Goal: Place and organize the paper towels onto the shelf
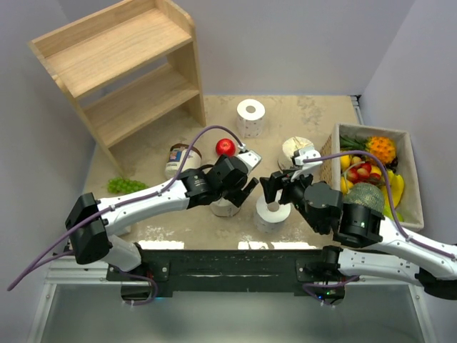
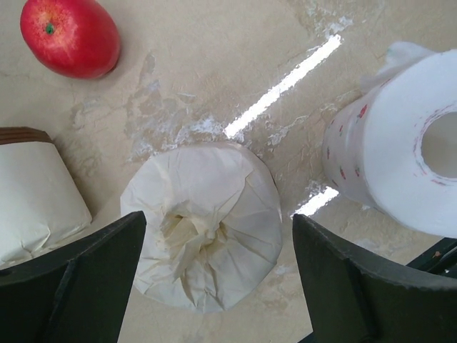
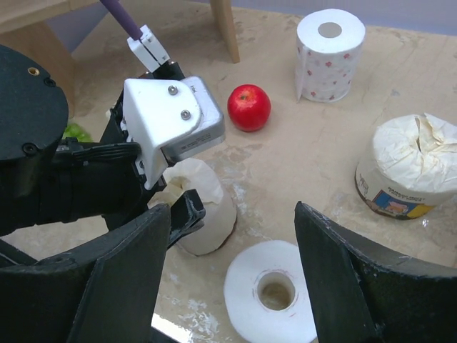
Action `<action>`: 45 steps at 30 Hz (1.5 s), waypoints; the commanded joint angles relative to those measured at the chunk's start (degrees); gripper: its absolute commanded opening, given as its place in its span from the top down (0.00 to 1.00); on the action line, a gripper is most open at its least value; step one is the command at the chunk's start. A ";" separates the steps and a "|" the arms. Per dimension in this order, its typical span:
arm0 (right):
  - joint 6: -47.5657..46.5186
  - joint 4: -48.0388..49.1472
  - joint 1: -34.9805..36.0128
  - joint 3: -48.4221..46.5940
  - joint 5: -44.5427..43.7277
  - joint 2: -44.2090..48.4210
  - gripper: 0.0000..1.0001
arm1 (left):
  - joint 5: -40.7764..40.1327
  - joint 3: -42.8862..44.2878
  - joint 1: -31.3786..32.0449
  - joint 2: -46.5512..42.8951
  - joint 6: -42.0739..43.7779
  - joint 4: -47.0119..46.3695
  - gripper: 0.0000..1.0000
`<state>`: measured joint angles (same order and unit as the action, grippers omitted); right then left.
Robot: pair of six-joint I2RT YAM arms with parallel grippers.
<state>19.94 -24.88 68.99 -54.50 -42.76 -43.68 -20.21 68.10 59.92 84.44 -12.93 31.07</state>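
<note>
**Left claw** (image 2: 218, 218): jaws spread wide, above an upright cream-wrapped roll (image 2: 207, 246). The roll's twisted paper top faces the wrist camera. Whether both fingers are clear of the roll cannot be told. Nothing is clamped.

**Right claw** (image 3: 232, 211): jaws also wide apart and holding nothing. It is poised above a bare white roll (image 3: 270, 293), which stands on end on the desk (image 3: 300, 164) with its hollow core upward. This roll is near the cream-wrapped roll.

**Other rolls:**
- A second bare roll (image 1: 250, 116), dotted with red, stands upright farther back on the desk.
- A second wrapped roll (image 1: 296, 148) stands upright near the fruit box (image 1: 407, 153).
- A third wrapped roll (image 1: 178, 158), with a brown band, lies left of the red apple (image 1: 226, 147).

**Shelf** (image 1: 121, 71): stands at the far left corner of the desk. All five visible rolls rest on the desk, and the two beneath the claws are well apart from the shelf.
</note>
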 commanded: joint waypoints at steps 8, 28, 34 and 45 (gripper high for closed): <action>1.68 0.98 0.09 0.10 -3.99 1.49 0.26 | 4.21 -1.65 0.20 1.25 -1.92 -5.41 0.16; 1.85 1.07 0.18 0.45 -4.17 2.28 0.25 | 4.92 -7.45 0.20 1.78 -2.89 -8.31 0.46; 1.68 1.07 0.09 0.36 -4.08 2.11 0.25 | -1.40 -2.98 0.20 -0.33 -2.19 -2.96 0.57; 0.97 1.07 0.09 -1.31 -3.73 2.20 0.25 | -19.24 17.57 -0.15 -5.43 6.50 7.34 0.64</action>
<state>20.36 -25.26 68.99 -54.02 -44.64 -41.87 -27.35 75.02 60.03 82.59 -11.84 37.08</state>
